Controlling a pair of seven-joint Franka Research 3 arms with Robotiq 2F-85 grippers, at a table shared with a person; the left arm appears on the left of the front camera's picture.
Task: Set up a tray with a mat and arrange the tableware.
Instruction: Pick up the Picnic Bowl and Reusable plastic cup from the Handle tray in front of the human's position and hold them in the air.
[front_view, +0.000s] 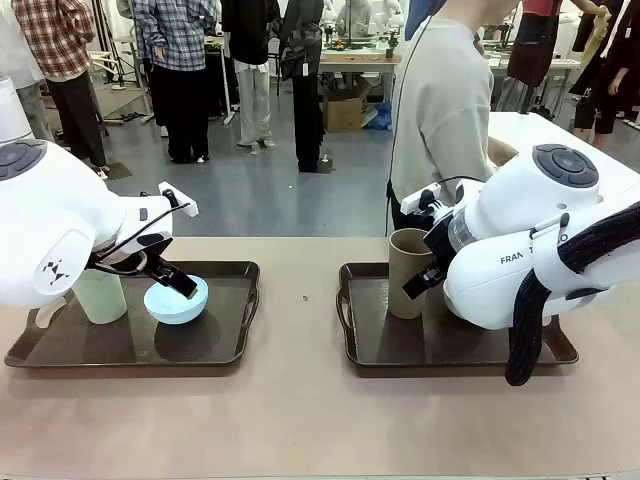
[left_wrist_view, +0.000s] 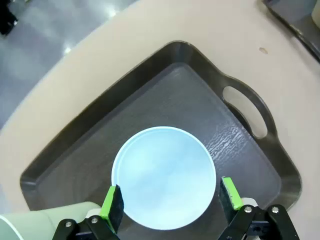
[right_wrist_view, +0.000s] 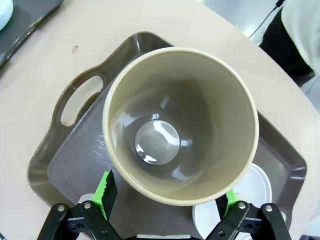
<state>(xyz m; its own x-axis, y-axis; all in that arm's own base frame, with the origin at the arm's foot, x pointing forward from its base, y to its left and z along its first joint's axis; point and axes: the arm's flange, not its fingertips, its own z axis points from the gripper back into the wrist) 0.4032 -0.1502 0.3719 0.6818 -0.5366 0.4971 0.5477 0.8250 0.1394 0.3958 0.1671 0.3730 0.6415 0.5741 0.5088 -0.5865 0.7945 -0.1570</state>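
Across the pale tan bench (front_view: 300, 420), smooth and matte, two dark handled trays sit well apart, with a small dark speck (front_view: 304, 298) on the bare surface between them. The left tray (front_view: 240, 345) has a wood-grained floor and holds the light blue bowl (front_view: 176, 300) with the pale green tumbler (front_view: 100, 297) just beside it, both upright. The left gripper (left_wrist_view: 170, 197) hangs over that bowl with its fingers spread wide, one green pad (left_wrist_view: 112, 202) on each side of the rim; I cannot tell whether they touch it. On the right tray (front_view: 345, 300) the brown tumbler (front_view: 408, 272) stands upright near the handle end, and the white bowl (right_wrist_view: 260, 190) sits close beside it. The right gripper (right_wrist_view: 167, 196) is also spread, with the tumbler's mouth between its fingers; contact is not clear. A person (front_view: 440, 110) in a light grey top stands at the bench's far edge. Behind them lies a grey, slightly glossy floor with several people standing about, further tables, and a cardboard box (front_view: 343, 112).
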